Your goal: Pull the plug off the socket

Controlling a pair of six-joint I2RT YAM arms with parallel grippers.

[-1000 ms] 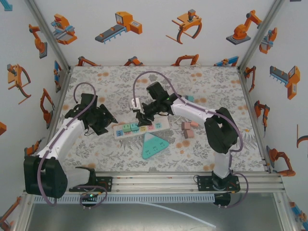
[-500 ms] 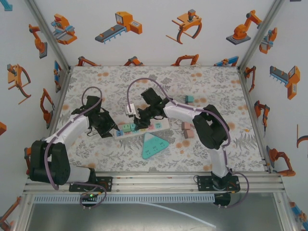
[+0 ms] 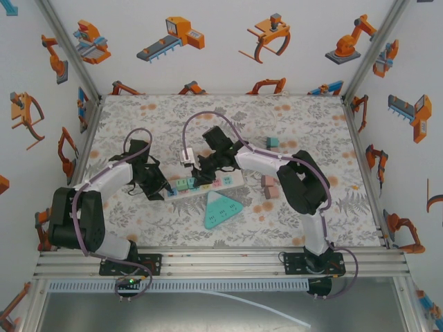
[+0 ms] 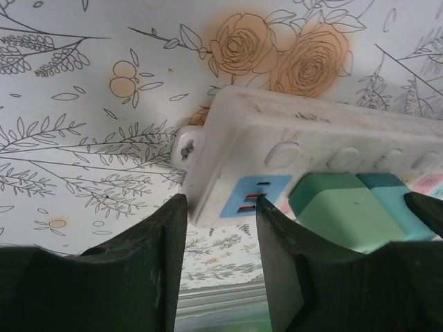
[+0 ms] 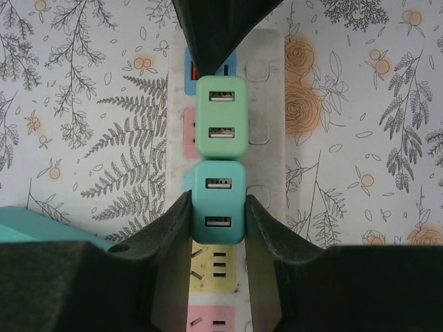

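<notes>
Nothing is pulled free yet. The teal square USB plug sits seated in the long white power strip, clenched by the right tool. The left tool, released, straddles the strip's end; by the look of it, the whole pull remains.

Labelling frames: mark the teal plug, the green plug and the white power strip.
teal square charger plug (image 5: 219,204): right wrist view, top face.
green square charger plug (image 5: 221,116): right wrist view, top face.
white plastic power strip (image 4: 291,117): left wrist view, bare casing.
</notes>
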